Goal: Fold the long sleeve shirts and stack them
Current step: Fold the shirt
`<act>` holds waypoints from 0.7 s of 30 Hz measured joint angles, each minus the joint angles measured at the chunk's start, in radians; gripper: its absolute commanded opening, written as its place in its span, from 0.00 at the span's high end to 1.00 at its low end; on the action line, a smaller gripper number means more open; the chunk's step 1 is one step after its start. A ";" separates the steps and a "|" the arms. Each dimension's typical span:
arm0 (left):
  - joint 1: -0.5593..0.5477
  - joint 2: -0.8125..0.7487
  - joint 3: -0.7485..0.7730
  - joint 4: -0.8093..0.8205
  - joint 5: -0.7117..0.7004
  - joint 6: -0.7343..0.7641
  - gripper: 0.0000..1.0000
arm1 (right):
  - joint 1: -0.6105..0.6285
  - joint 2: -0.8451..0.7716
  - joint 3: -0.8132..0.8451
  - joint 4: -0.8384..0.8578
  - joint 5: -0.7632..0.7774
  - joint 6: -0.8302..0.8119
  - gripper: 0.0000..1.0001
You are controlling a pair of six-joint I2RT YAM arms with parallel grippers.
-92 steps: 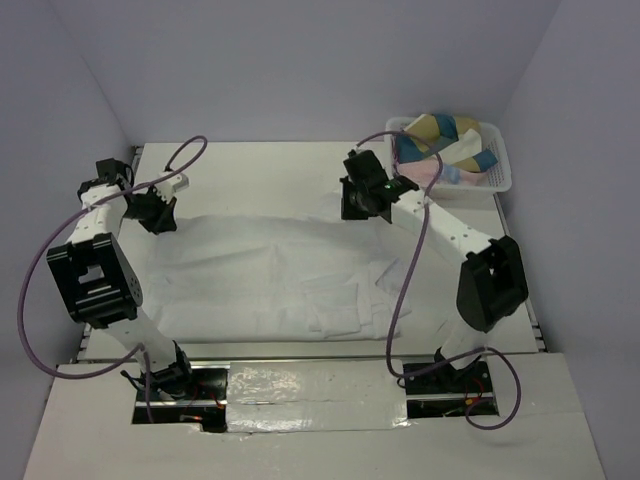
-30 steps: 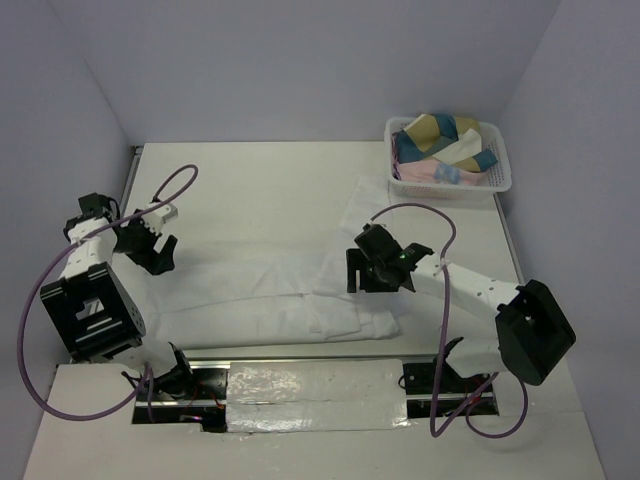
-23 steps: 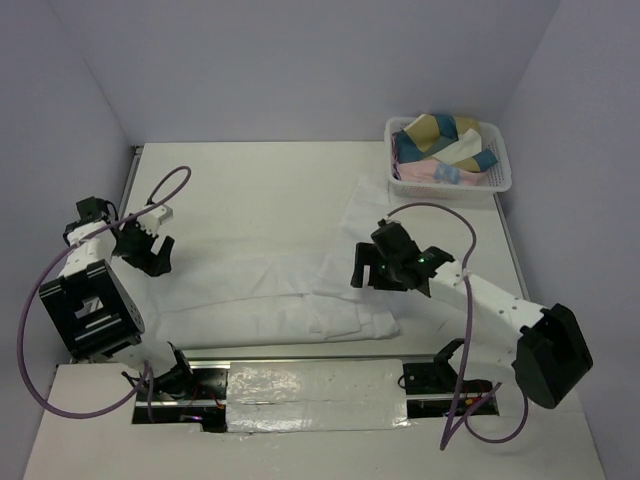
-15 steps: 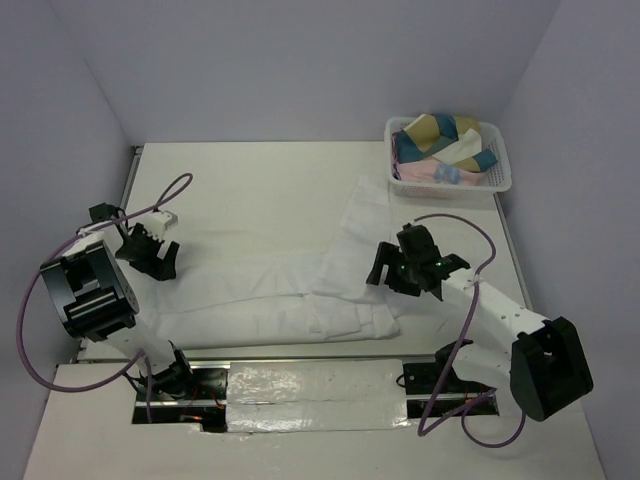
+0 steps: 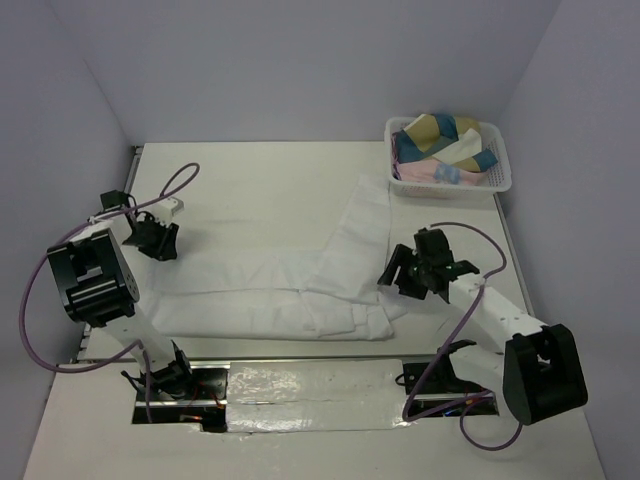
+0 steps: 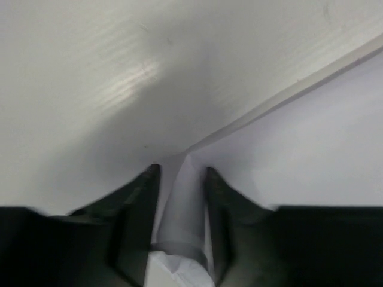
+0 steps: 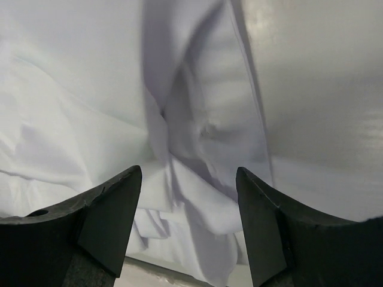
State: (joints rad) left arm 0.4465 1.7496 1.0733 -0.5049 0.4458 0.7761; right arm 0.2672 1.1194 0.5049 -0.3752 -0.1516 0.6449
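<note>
One long sleeve shirt [image 5: 260,295] of thin white cloth lies spread along the near half of the table, with one sleeve [image 5: 365,215] running toward the back right. My left gripper [image 5: 157,243] is at the shirt's left end. In the left wrist view its jaws [image 6: 179,174] are parting around a narrow fold of the white cloth [image 6: 179,215]. My right gripper [image 5: 396,276] hovers over the shirt's right end. It stands open [image 7: 188,173] above rumpled folds [image 7: 197,131], with nothing between the fingers.
A white lattice basket [image 5: 500,178] holding coloured folded cloths stands at the back right corner. The table [image 5: 250,185] is bare behind the shirt. Grey walls close in on three sides. Purple cables loop off both arms.
My left gripper has shifted a little toward the front and its jaws have parted around the cloth edge. My right arm has swung toward the front and a little right, to the shirt's right end.
</note>
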 measured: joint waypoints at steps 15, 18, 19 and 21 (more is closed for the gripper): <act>-0.008 0.019 0.180 0.019 0.005 -0.078 0.13 | -0.072 0.467 0.541 0.042 0.135 -0.098 0.30; -0.010 0.011 0.213 0.019 0.017 -0.106 0.12 | -0.074 0.618 0.649 0.042 0.182 -0.104 0.29; -0.012 0.005 0.216 0.021 0.021 -0.114 0.12 | -0.074 0.652 0.672 0.042 0.197 -0.104 0.28; -0.014 -0.013 0.214 0.019 0.026 -0.126 0.12 | -0.068 0.715 0.717 0.021 0.227 -0.108 0.26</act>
State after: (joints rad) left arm 0.4320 1.7363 1.2869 -0.4854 0.4721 0.6502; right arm 0.1993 1.8347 1.2217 -0.3538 0.0757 0.5369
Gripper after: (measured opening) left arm 0.876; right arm 0.728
